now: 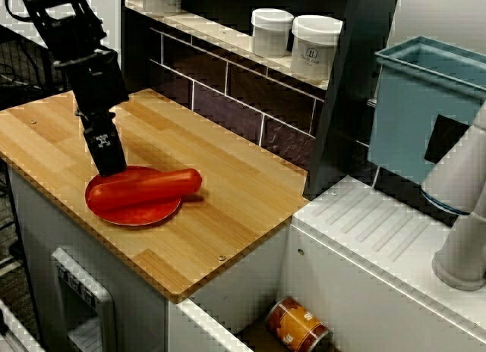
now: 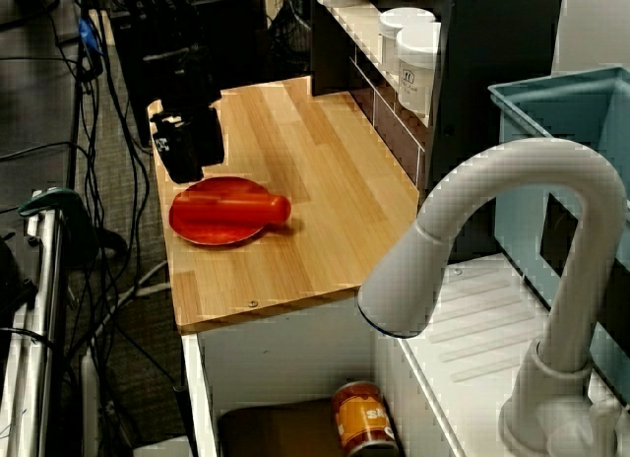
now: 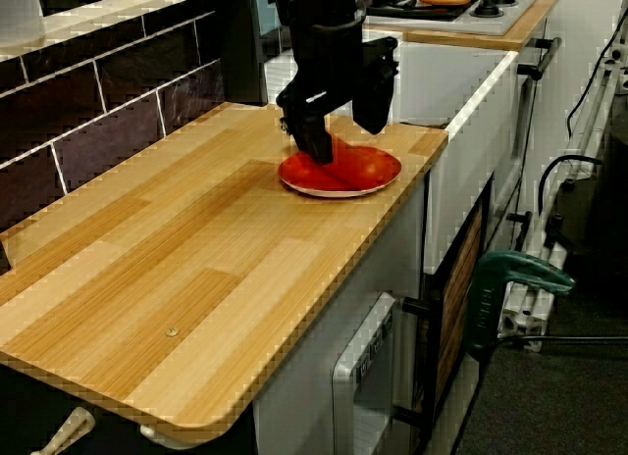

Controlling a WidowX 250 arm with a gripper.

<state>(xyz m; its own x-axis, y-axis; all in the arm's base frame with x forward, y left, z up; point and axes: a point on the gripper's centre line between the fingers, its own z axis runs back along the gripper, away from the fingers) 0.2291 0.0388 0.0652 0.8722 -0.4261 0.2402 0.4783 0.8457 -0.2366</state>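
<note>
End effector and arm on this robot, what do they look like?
The end effector is matte black and boxy, with two blocky fingers; one finger carries small white markings. The arm above it is black too and angular, with what look like thin dark cables beside its upper part.

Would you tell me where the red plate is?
From above, the red plate lies left on the wooden counter, under a long red item, beside the hand.
</note>
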